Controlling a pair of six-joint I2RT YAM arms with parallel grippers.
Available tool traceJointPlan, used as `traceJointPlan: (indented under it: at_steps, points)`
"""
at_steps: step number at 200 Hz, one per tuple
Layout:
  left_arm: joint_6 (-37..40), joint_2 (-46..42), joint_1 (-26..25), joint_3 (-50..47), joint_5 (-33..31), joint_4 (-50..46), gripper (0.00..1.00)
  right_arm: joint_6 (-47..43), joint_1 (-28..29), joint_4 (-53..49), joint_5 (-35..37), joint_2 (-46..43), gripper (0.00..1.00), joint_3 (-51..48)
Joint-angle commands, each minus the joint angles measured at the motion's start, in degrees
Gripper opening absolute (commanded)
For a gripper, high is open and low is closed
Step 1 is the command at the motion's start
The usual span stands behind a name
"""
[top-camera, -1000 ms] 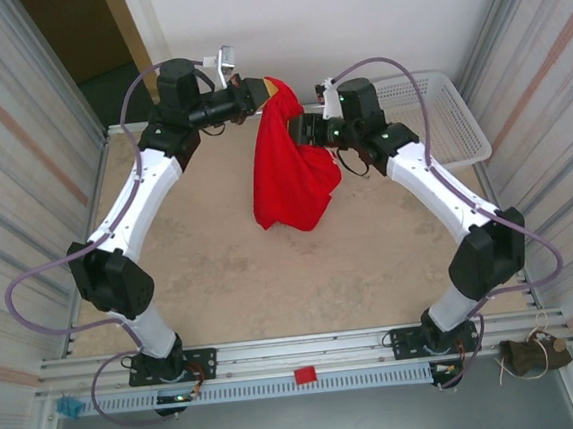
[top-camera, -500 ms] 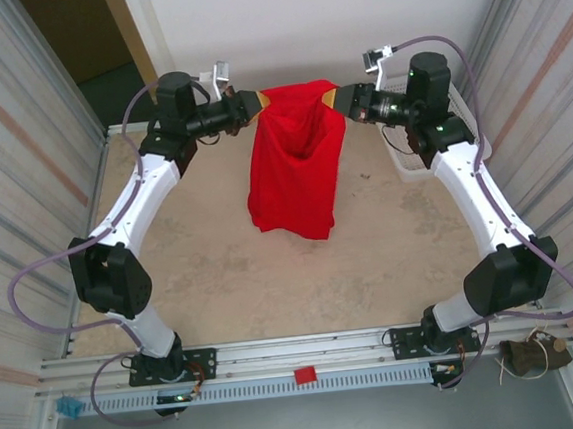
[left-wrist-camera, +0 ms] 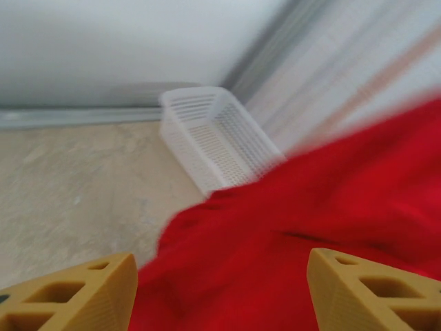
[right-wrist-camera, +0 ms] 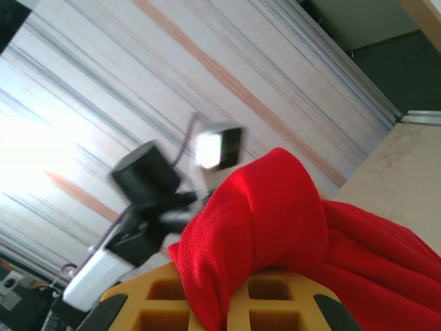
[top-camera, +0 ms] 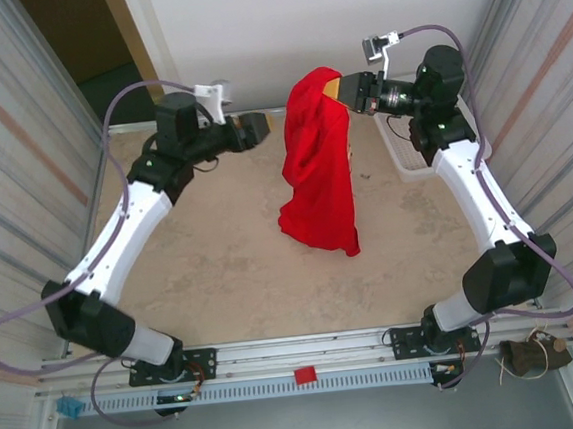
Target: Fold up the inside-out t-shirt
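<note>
The inside-out t-shirt (top-camera: 317, 162) is bright red and hangs bunched in a long drape over the back middle of the table, its lower end touching the tabletop. My right gripper (top-camera: 341, 86) is shut on its top corner; in the right wrist view the red cloth (right-wrist-camera: 269, 207) bulges out over the closed yellow fingers (right-wrist-camera: 289, 303). My left gripper (top-camera: 262, 126) is open, lower than the shirt's top and a short gap to its left. In the left wrist view its fingertips (left-wrist-camera: 76, 296) stand wide apart with the red cloth (left-wrist-camera: 275, 255) beyond them.
A white basket (left-wrist-camera: 213, 141) stands at the back right corner, partly behind the right arm (top-camera: 464, 179). Corrugated walls (top-camera: 20, 147) close both sides. Bare tabletop (top-camera: 220, 260) lies in front of the shirt.
The left gripper opened, let go of the shirt and drew back left. The shirt, spread between both grippers half a second ago, now hangs from the right gripper alone.
</note>
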Motion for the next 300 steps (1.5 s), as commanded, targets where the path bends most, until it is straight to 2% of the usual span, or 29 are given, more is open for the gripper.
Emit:
traceJointPlan:
  at_steps: [1, 15, 33, 81, 89, 95, 99, 123, 135, 149, 152, 153, 155, 163, 175, 184, 194, 218, 236, 265, 300]
  points:
    - [12.8, -2.7, -6.1, -1.7, -9.6, 0.7, 0.67, 1.3, 0.6, 1.8, -0.2, 1.0, 0.0, 1.8]
    - [15.2, -2.0, -9.3, -2.1, -11.5, 2.6, 0.7, 1.2, 0.9, 1.2, 0.5, 1.4, 0.0, 1.8]
    - [15.8, 1.0, -10.8, 0.3, -11.7, 1.4, 0.7, 1.2, 1.1, 0.8, 1.3, 1.8, 0.0, 1.9]
    - [15.9, 7.0, -11.2, 3.4, -14.6, -0.3, 0.7, 1.7, 1.8, 0.6, 2.2, 1.9, 0.0, 2.2]
    - [15.9, 8.5, -11.2, 4.9, -14.5, -1.0, 0.67, 1.9, 1.8, 0.8, 2.4, 2.0, 0.0, 2.2]
    - [16.1, 9.7, -11.2, 6.3, -14.3, -1.9, 0.63, 1.9, 1.8, 0.8, 2.4, 2.0, 0.0, 2.3]
    - [16.4, 10.4, -11.1, 7.2, -14.3, -2.6, 0.56, 1.9, 1.8, 0.8, 2.5, 2.1, 0.0, 2.3]
    - [18.4, 10.7, -9.7, 11.6, -9.6, -4.8, 0.0, 1.6, -1.2, -0.3, 4.7, 1.9, 0.0, 0.6]
    - [18.2, 9.2, -7.3, 13.6, -2.1, -5.0, 0.0, -0.9, -3.7, -3.6, 6.9, 2.8, 0.0, -0.6]
    - [12.1, 8.4, -2.2, 14.8, 15.5, -0.6, 0.0, -5.8, -5.5, -10.1, 11.0, 5.6, 0.01, -1.0]
    - [10.4, 8.3, -1.2, 14.8, 18.7, 1.1, 0.0, -7.0, -5.6, -11.8, 12.5, 6.4, 0.05, -0.8]
    - [9.8, 8.3, -0.9, 14.8, 19.7, 1.4, 0.0, -7.3, -5.7, -12.4, 12.5, 6.6, 0.12, -0.7]
    - [8.5, 8.3, -0.4, 14.8, 21.7, 2.9, 0.0, -8.0, -5.7, -13.1, 13.3, 7.2, 0.19, -0.7]
    - [2.3, 8.5, 2.4, 14.0, 28.9, 9.8, 0.0, -9.8, -5.7, -15.7, 15.2, 9.2, 0.41, -0.3]
    - [-9.5, 9.4, 5.5, 12.0, 35.6, 23.2, 0.0, -9.6, -5.7, -15.8, 15.0, 10.2, 0.51, -1.3]
    - [-16.1, 10.1, 7.0, 10.7, 37.8, 31.0, 0.0, -9.1, -5.6, -14.5, 15.5, 8.3, 0.53, -3.6]
    - [-20.2, 10.7, 8.0, 10.3, 39.0, 35.3, 0.0, -9.4, -5.5, -14.8, 17.0, 4.8, 0.54, -5.9]
    - [-20.9, 11.7, 8.2, 11.2, 41.3, 36.0, 0.0, -13.6, -3.8, -20.9, 21.6, -4.3, 0.54, -6.7]
    - [-21.2, 12.2, 8.3, 11.6, 42.0, 36.3, 0.0, -18.7, 1.4, -25.7, 26.2, -7.5, 0.55, -3.4]
    - [-23.1, 13.1, 8.3, 12.4, 42.7, 37.5, 0.0, -28.8, 10.3, -33.6, 32.4, -4.1, 0.62, 6.3]
    - [-24.4, 13.4, 8.1, 12.8, 42.7, 38.3, 0.0, -30.7, 13.6, -33.9, 31.7, 2.2, 0.63, 11.4]
